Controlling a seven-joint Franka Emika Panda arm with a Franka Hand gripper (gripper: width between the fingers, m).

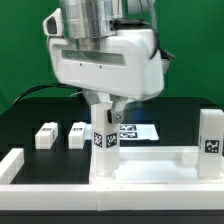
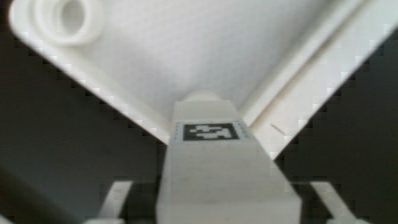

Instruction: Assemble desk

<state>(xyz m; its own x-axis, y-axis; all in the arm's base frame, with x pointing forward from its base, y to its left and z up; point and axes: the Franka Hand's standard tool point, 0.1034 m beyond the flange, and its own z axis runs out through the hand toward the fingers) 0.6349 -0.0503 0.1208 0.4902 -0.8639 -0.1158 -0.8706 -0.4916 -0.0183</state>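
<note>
While the exterior view shows the robot's hand (image 1: 104, 112) reaching down and pinching an upright white desk leg (image 1: 104, 140), the wrist view gives a closer look at the desk panel (image 2: 214, 45) beneath, with a round hole near one corner and a raised rim. On the black tabletop (image 1: 30, 110), two more legs (image 1: 46, 136) lie on the exterior view's left, the marker board (image 1: 138, 131) behind, and another leg (image 1: 210, 135) stands upright on the exterior view's right.

Low frontal exterior camera; close wrist camera, shared leg (image 1: 103, 140).
</note>
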